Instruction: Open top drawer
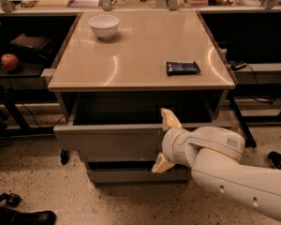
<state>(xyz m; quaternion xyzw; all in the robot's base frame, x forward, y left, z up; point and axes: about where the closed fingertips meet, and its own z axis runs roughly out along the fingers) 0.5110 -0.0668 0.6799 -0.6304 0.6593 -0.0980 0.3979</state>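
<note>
The top drawer (107,142) is a wide flat grey front under the beige table top (140,50). It stands pulled out part way, and its dark interior (117,109) shows behind the front. My gripper (166,141) is at the drawer front, right of centre. Its fingers are spread wide: the upper fingertip (170,118) reaches over the front's top edge and the lower fingertip (160,164) sits below its bottom edge. The white arm (234,172) comes in from the lower right and hides the right part of the front.
A narrower grey drawer front (126,175) sits below. A white bowl (104,26) and a dark packet (182,68) lie on the table top. A red apple (9,61) is on the left shelf. A dark object (18,215) lies on the speckled floor.
</note>
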